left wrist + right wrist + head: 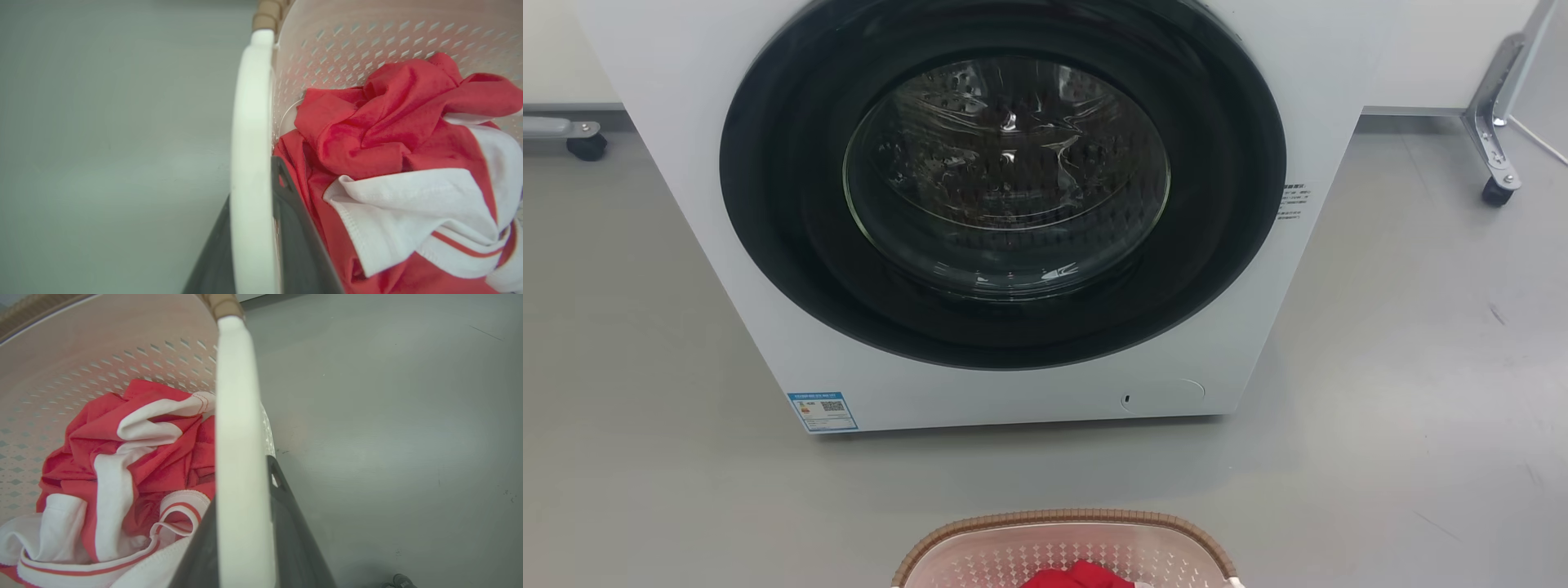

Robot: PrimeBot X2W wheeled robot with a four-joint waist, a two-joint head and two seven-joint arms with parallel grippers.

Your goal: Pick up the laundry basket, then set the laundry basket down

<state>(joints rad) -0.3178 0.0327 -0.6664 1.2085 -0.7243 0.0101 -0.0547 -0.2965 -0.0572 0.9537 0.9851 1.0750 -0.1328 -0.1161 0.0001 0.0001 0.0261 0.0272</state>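
Note:
The laundry basket (1062,518), cream-white and perforated with a brown woven rim, shows its far edge at the bottom of the head view, in front of the washing machine. A red and white garment (388,134) lies crumpled inside it. In the left wrist view my left gripper (253,192) is shut on the basket's white side handle (251,122), a dark finger on each side. In the right wrist view my right gripper (241,490) grips the other white handle (237,396) the same way. I cannot tell whether the basket rests on the floor.
A white front-loading washing machine (1013,392) with its round dark door (1005,180) shut stands just beyond the basket. Grey floor (1405,367) spreads to both sides. Metal legs on casters stand at the far left (587,147) and far right (1499,192).

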